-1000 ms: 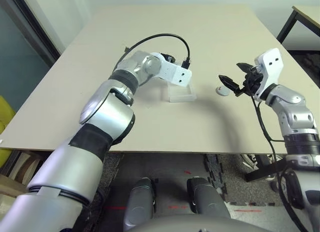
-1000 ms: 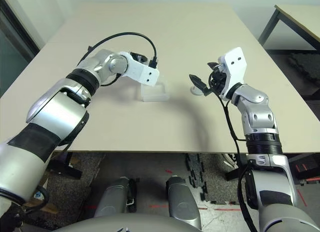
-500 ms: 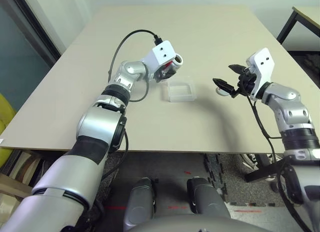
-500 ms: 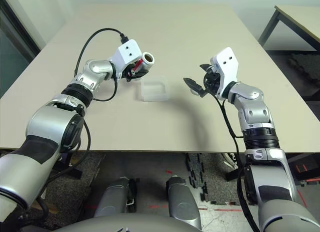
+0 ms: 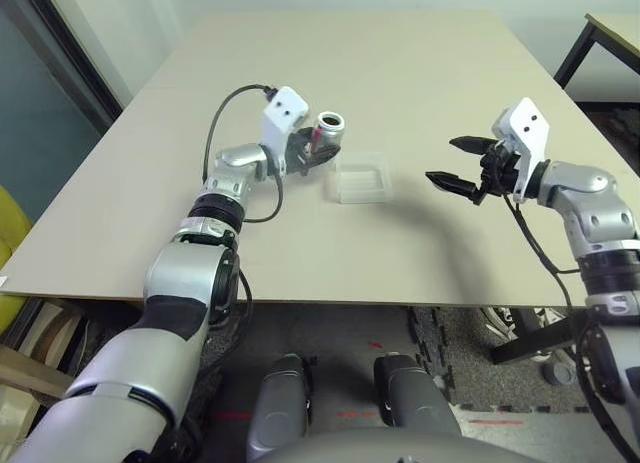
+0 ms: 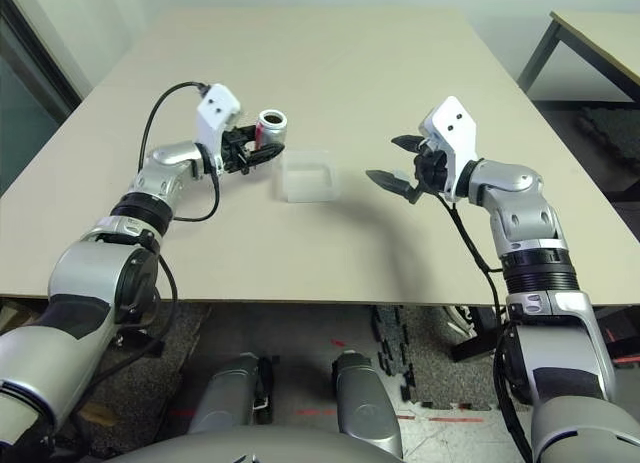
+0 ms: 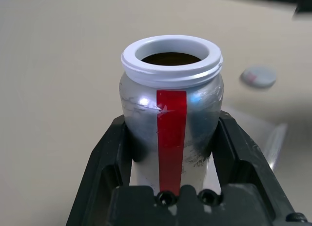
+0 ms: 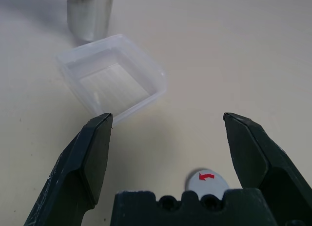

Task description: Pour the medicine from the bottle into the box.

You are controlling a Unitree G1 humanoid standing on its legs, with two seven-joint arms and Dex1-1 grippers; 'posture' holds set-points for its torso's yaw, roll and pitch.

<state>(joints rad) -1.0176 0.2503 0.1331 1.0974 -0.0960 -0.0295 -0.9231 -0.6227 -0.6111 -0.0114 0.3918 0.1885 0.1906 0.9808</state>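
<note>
Holding the bottle (image 7: 171, 118) upright in my left gripper (image 5: 312, 151), fingers clamped on its sides, mouth open, just beside the clear box (image 5: 362, 177) on the table (image 5: 420, 73). My right gripper (image 5: 462, 163) hangs spread and empty above the cap (image 8: 208, 183). If I set the bottle down tilted it could topple, and a swing of my wrist could knock the light box

Clear box (image 8: 113, 72) beyond spread right end effector (image 8: 168, 123)
</note>
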